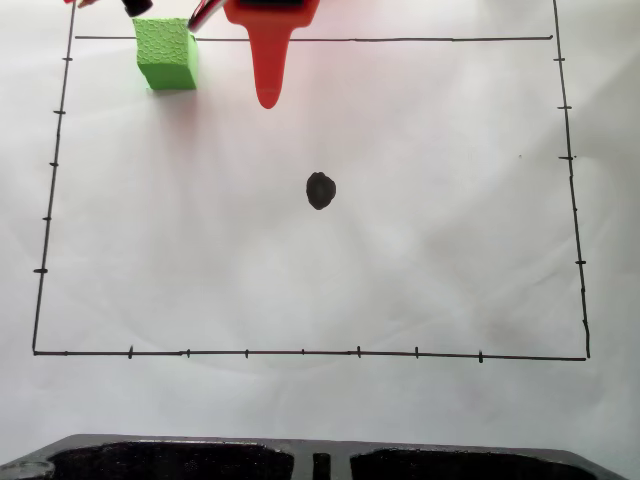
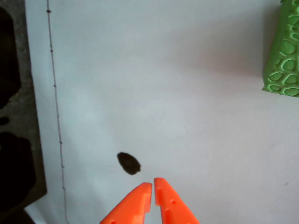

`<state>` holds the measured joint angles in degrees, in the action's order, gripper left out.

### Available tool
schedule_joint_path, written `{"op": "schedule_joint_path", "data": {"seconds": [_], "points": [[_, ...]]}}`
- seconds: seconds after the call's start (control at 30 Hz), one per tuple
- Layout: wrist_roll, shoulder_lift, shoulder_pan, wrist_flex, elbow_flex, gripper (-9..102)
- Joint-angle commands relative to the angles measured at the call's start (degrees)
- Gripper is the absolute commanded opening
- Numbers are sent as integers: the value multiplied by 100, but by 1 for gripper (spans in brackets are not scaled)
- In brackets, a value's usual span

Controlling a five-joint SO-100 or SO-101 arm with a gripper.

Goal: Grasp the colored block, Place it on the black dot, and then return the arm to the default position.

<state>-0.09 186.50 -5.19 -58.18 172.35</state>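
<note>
I count one bright green textured cube (image 1: 165,54) at the fixed view's upper left, one roundish black ink dot (image 1: 320,190) at centre, and my orange-red plastic gripper (image 2: 153,188) nearly closed, holding nothing.

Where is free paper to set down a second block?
In the fixed view the paper is bare below and right of the black dot, up to the drawn border. The top left is crowded: the green block sits beside the gripper.
</note>
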Motion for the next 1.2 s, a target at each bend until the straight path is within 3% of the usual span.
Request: {"op": "schedule_joint_path", "data": {"seconds": [0.0, 0.47, 0.93, 1.17], "points": [[-396, -264, 26, 44, -167, 0], [-1011, -2733, -510, -1441, -2821, 0], [-4069, -3771, -2927, -3032, -3788, 0], [-4904, -4280, -3779, -3120, -3999, 17]]}}
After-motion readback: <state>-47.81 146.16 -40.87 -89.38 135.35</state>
